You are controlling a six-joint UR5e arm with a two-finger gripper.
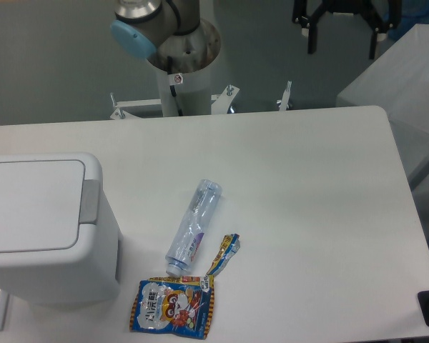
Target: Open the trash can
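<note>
Snack packet (173,306) in front, trash can (43,221) closed, gripper (343,39) raised, spread.

A white trash can (36,229) with a grey strip (90,202) is being shown at the lower left. A clear bottle (193,227) with a blue label is being seen in the middle. A blue and orange cartoon wrapper (173,306) is being shown below it. Black gripper (342,32) fingers are being seen at the upper right.

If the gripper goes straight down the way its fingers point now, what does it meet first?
Probably the bare far right part of the table. The gripper hangs open there, far from the trash can; depth is unclear.
</note>
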